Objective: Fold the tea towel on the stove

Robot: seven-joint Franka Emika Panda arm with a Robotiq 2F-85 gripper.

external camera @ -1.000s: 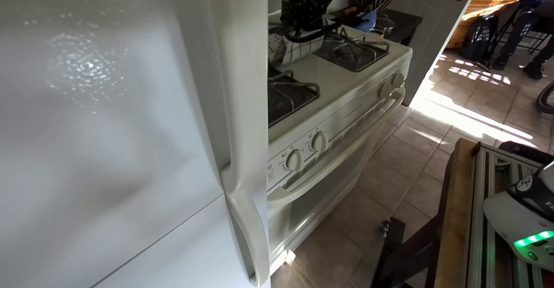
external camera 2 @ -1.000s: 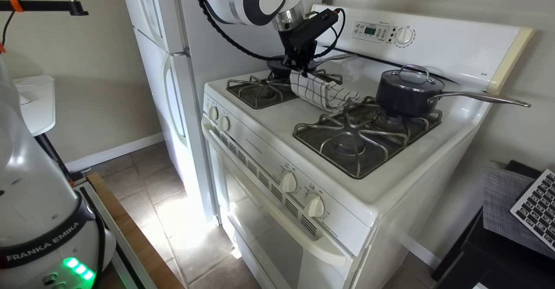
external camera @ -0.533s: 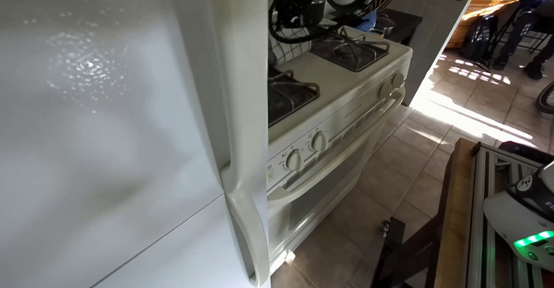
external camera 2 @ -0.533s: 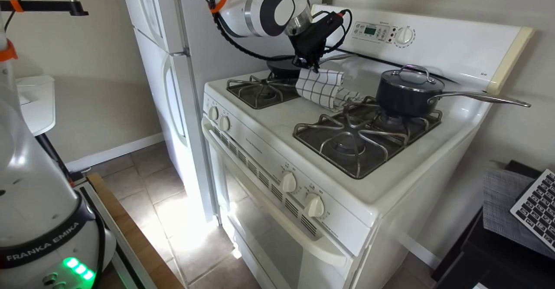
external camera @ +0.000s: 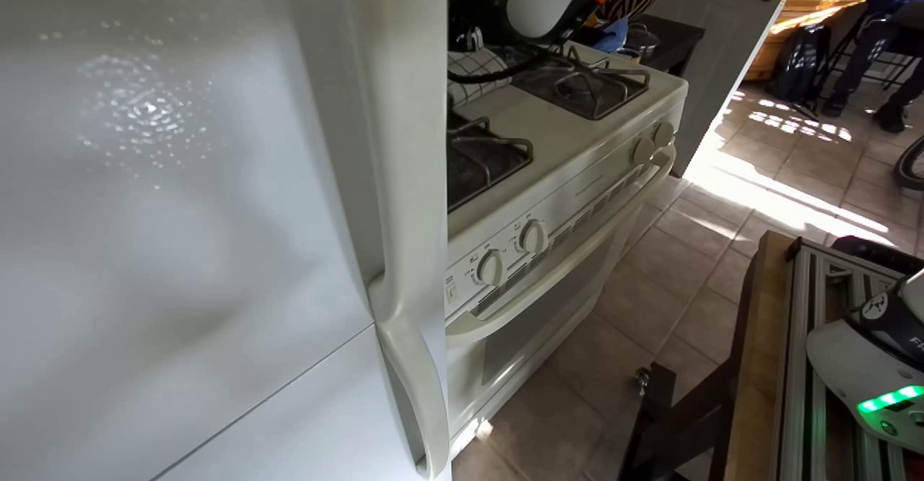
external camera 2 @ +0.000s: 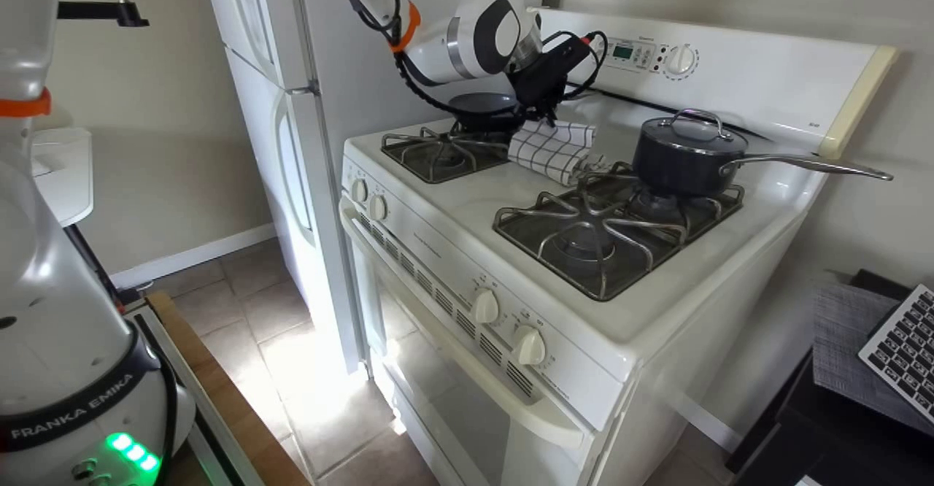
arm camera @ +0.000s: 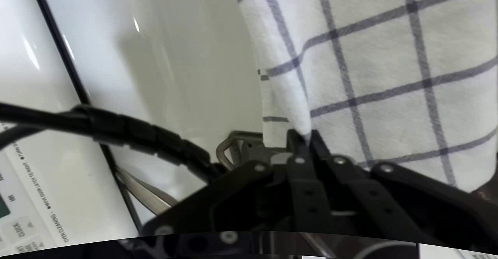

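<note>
Pincer [arm camera: 304, 135] narrow, nipping an edge of the tea towel [arm camera: 383, 76], which spreads to the upper right of the wrist frame. In an exterior view, tea towel lies between the burners on the stove surface [external camera 2: 478, 198], just above frame centre, below the pincer; long axis apparently toward lower right. Judgement: next move probably lays the held edge over.

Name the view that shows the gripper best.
The wrist view: the gripper is close up there, pinching a fold of the towel. In both exterior views it is a small dark shape above the stove, its grip unclear.
</note>
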